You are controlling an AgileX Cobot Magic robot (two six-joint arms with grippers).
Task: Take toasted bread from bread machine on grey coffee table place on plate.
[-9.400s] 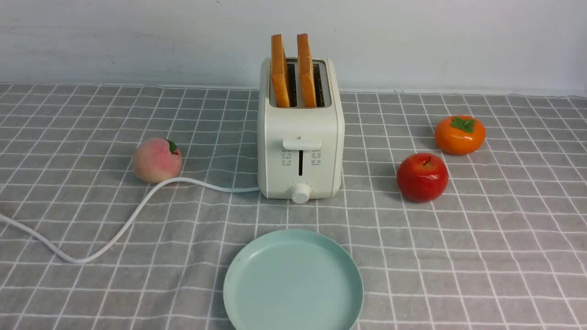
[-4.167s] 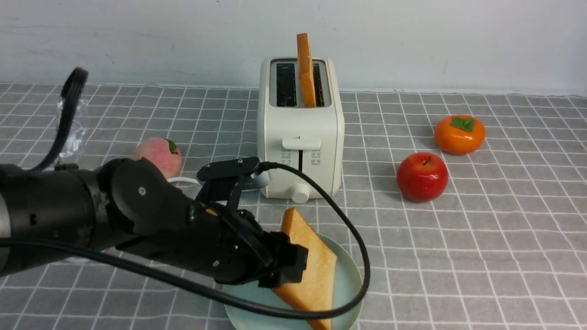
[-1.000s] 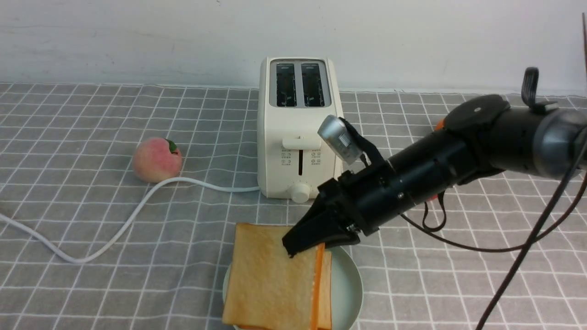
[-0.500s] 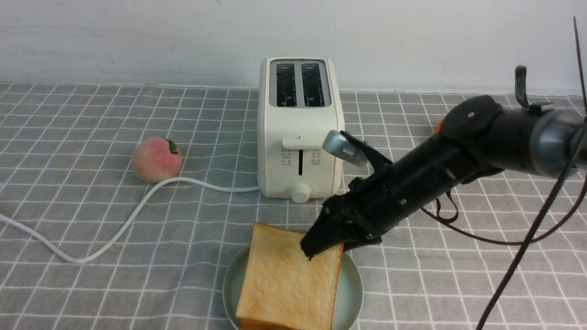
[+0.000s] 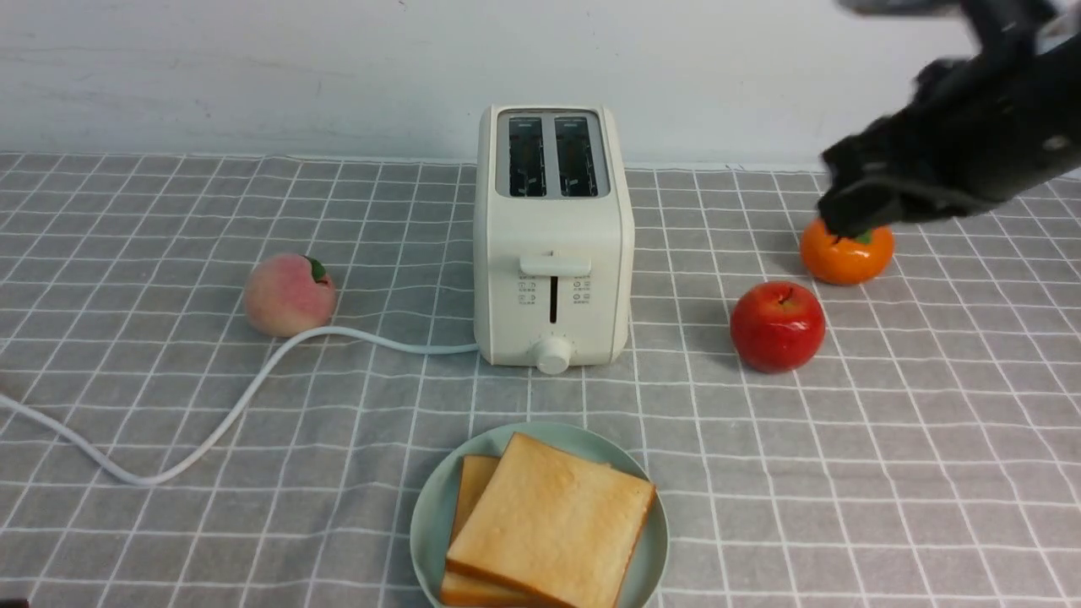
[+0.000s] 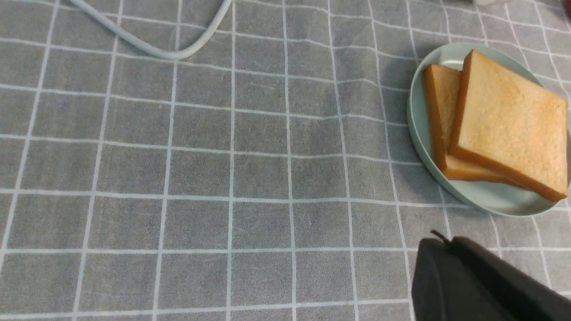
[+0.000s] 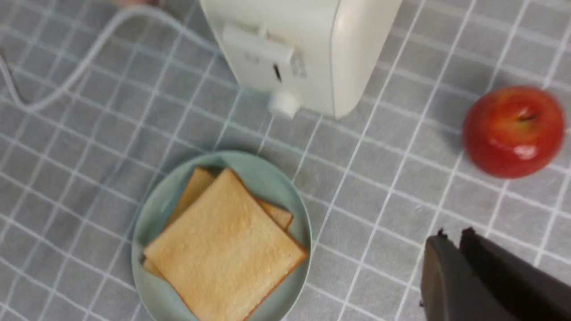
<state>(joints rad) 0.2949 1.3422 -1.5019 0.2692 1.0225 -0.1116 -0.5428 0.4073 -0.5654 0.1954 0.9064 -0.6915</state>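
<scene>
Two slices of toasted bread (image 5: 549, 528) lie stacked flat on the pale green plate (image 5: 426, 523), the upper one skewed over the lower. Behind the plate stands the cream bread machine (image 5: 553, 279) on the grey coffee table (image 5: 844, 473), both slots empty. My right gripper (image 5: 840, 221), blurred, hangs high at the right over the orange fruit, shut and empty. The right wrist view shows its tips (image 7: 453, 236) together, the toasted bread (image 7: 223, 254) and the bread machine (image 7: 312, 44). My left gripper (image 6: 439, 243) is shut and empty, raised to the left of the plate (image 6: 417, 116) and toasted bread (image 6: 508, 125).
A red apple (image 5: 777, 325) and an orange persimmon (image 5: 849, 253) sit right of the toaster. A peach (image 5: 289, 294) lies to its left. The white cord (image 5: 211, 431) runs from the toaster across the left side of the cloth.
My right gripper has let go of the second slice, which now lies flat on the first. The right arm has risen and swung away to the upper right, jaws shut.
</scene>
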